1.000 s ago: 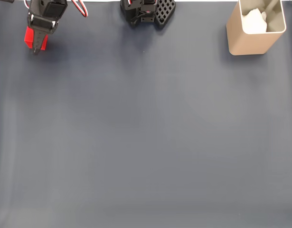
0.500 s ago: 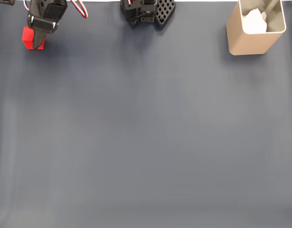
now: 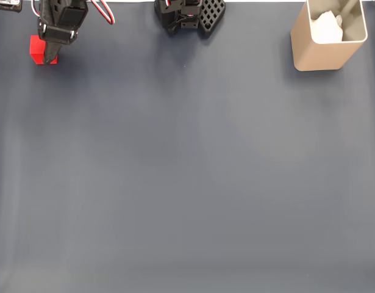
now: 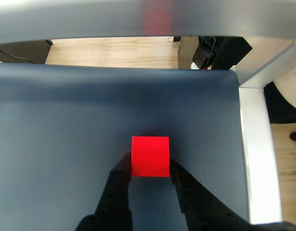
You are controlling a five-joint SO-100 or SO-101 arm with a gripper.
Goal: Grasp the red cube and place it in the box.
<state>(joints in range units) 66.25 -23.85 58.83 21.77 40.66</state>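
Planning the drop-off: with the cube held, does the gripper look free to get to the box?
Probably yes: the gripper pinches the red cube, and bare mat lies between it and the open-topped box.

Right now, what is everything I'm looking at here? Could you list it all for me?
red cube: one, bright red, top left of the fixed view, between the gripper's fingers
box: one, tan with a white inside, top right of the fixed view, something white inside
mat: one, dark blue-grey, covers the table
wooden floor: light brown, beyond the mat's far edge in the wrist view
arm base: one, black, top centre of the fixed view
gripper: one, black, a finger against each side of the cube
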